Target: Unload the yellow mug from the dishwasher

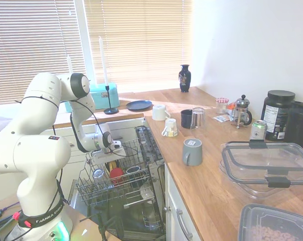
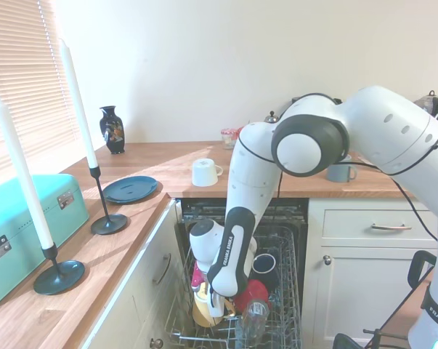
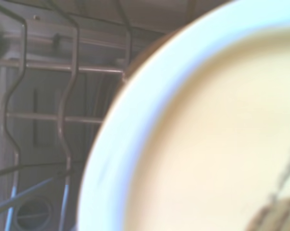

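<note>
Dishwasher (image 1: 141,201): door down, rack (image 1: 98,193) pulled out and loaded. Arm reaches down into the rack's front part, away from the tub opening.

Mug (image 2: 202,309): sits in the rack at the side nearest the left cabinets. In the second exterior view it shows yellow just under the hand; the first exterior view hides it behind the wrist. The wrist view is filled by its pale rim and yellow inside, blurred, with rack wires beside it.

Hand (image 2: 213,304): down at the mug, apparently at its rim. Fingers are hidden by the wrist and mug, so I cannot tell whether it is open, closed or already gripping.

Neighbours: red cup (image 2: 252,294) just beside the mug, dark cup (image 2: 264,265) behind that, a glass (image 2: 250,320) toward the rack's front edge.

Risks (judgement only):
- Rim pinch on glazed ceramic may slip and drop the mug onto the wires.
- A tilted lift could snag the mug on a tine and drag the rack.
- Sideways travel before clearing the rack would knock the red cup or glass.
- The wrist could catch the rack wall on withdrawal.
</note>
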Controlling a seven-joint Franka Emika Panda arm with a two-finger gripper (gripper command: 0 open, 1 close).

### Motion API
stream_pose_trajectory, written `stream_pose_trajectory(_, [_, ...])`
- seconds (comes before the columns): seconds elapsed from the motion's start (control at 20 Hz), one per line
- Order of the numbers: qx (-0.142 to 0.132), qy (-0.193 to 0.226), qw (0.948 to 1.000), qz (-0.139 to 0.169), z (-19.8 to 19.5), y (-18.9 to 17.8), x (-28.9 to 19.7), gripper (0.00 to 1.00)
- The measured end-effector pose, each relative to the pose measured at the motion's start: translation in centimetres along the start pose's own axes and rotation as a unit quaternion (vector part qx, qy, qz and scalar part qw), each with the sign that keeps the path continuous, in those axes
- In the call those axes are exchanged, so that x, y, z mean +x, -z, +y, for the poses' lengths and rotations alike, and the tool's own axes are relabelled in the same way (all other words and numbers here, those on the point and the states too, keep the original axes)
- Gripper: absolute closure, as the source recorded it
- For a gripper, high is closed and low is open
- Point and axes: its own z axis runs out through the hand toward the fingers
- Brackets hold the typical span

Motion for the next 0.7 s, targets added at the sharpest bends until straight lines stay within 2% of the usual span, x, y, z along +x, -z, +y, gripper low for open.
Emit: stream_pose_trajectory(0.7, [-0.006,0.001,0.9999,-0.014,-0.43,0.09,0.06,1.0])
